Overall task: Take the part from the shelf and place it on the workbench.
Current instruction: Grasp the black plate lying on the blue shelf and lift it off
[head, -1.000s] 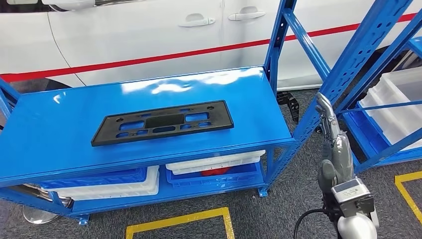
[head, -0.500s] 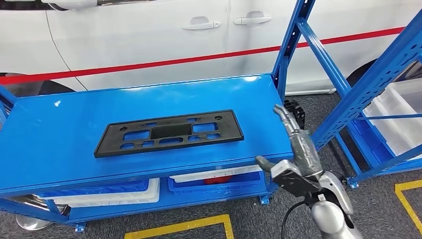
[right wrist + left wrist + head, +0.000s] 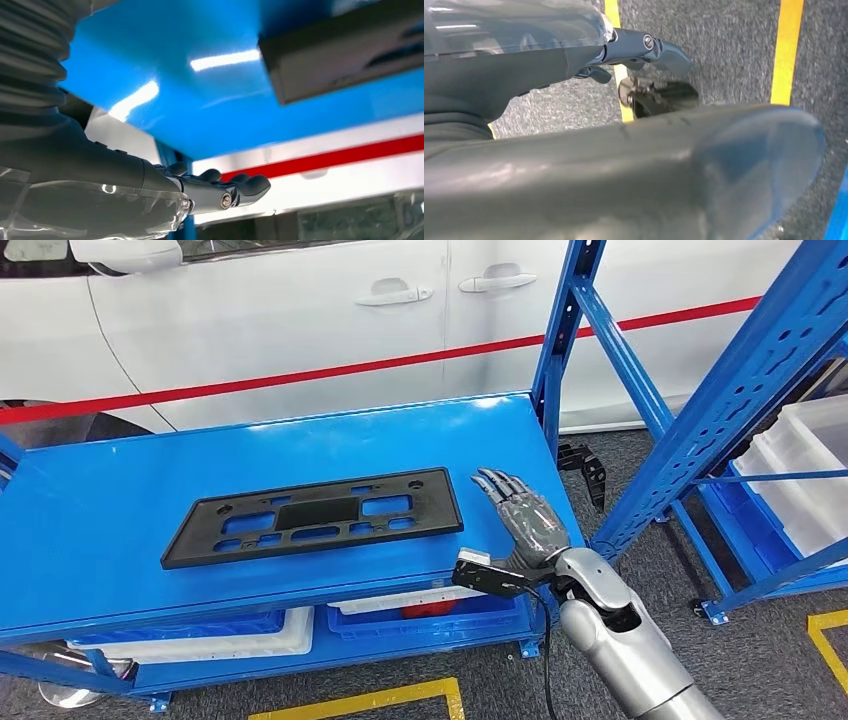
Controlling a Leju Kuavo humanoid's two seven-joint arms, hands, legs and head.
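Shelving (image 3: 90, 510) in blue spans the left and centre of your head view, and its top surface carries the part (image 3: 312, 517), a flat black plate with rectangular cut-outs. You will find the part lying flat, long side across the view, near the front edge of that surface. Below it, the lower level holds white and blue bins (image 3: 210, 632).

Just right of the part, note the right hand (image 3: 520, 520) above the right end of the same surface. Its fingers (image 3: 498, 483) are extended and spread, palm toward the part, and it holds nothing. A narrow strip of bare blue surface separates the fingers from the part's right end, so the two are near but not touching. Your right wrist view confirms this: the dark fingertips (image 3: 250, 185) are apart, and the part's corner (image 3: 345, 50) lies ahead of them.

Further right stands a second blue rack (image 3: 740, 390) with a white bin (image 3: 800, 480). A white car (image 3: 300, 310) with a red stripe stands behind.

Your left wrist view points at grey floor with yellow lines (image 3: 785, 50); the left hand is open there and holds nothing.
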